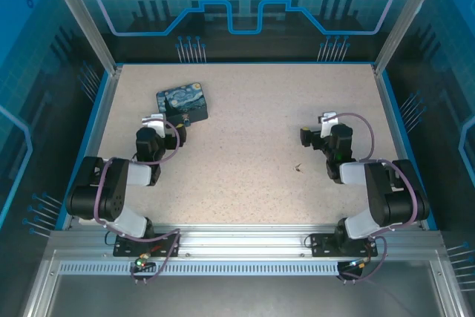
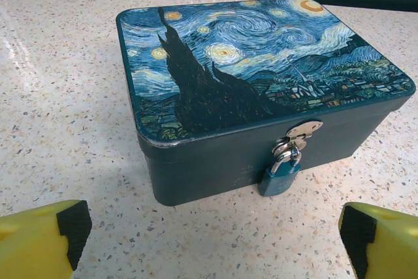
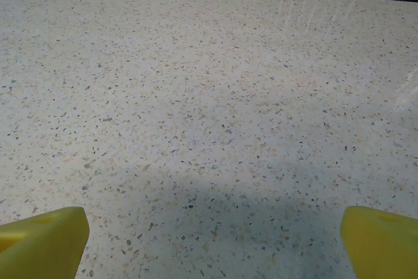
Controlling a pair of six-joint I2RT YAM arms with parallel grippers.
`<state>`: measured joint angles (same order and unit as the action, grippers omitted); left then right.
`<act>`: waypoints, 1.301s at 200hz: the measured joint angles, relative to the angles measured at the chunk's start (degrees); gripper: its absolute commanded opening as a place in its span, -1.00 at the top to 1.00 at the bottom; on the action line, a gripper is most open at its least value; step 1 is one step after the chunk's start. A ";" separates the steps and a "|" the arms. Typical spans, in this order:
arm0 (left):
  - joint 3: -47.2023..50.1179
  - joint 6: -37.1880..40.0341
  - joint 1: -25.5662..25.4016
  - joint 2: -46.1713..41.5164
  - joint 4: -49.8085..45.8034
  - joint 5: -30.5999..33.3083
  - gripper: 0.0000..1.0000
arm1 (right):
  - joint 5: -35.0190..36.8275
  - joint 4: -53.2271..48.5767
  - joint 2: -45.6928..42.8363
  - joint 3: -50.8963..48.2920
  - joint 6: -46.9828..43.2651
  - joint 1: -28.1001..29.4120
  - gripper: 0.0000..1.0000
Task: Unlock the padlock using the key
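A: Task status?
B: Not started. Padlock [image 2: 281,178] hangs shut on the box [image 2: 261,63] front. Key [image 1: 297,168] lies on the bench [image 1: 245,109], well right of the box. Left pincer [image 2: 214,230] and right pincer [image 3: 212,240] stand open, empty.
A: Remaining?
B: Grasp key, insert, turn.

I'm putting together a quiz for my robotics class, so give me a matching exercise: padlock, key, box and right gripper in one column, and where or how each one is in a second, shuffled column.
1 padlock
2 key
3 box
4 right gripper

A lying loose on the table
B hanging from the hasp
C open, holding nothing
D standing just ahead of the left gripper

Pairs: 1-B, 2-A, 3-D, 4-C
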<state>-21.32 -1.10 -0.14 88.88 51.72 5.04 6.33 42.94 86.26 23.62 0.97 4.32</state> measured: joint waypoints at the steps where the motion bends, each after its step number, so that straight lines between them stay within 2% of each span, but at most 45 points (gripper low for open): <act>1: 0.00 0.00 0.00 0.00 0.00 0.00 -0.98 | 0.00 0.00 0.00 0.00 0.02 0.00 -1.00; 164: -0.07 0.00 0.00 -0.07 -0.81 0.00 -0.98 | -0.46 -0.70 -0.50 0.02 0.02 -0.33 -1.00; 188: -0.09 -0.04 -0.02 -3.98 -4.46 0.74 -0.98 | 1.68 -11.54 -6.62 2.71 1.33 0.02 -1.00; 212: -3.04 -1.03 -0.02 -11.89 -13.07 2.99 -0.98 | 3.10 -27.26 -11.30 13.53 9.53 -0.37 -1.00; 236: -11.98 -4.68 0.04 -14.73 -23.91 4.83 -0.98 | 0.28 -37.92 -10.75 23.45 18.67 -3.37 -1.00; 260: -24.09 -8.72 0.68 -12.00 -35.82 5.18 -0.98 | -2.86 -44.24 -9.40 25.51 23.15 -3.76 -1.00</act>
<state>-45.41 -9.82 0.54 76.88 15.90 10.22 3.46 -1.30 76.86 49.12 24.12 0.56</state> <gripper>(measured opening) 0.989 0.997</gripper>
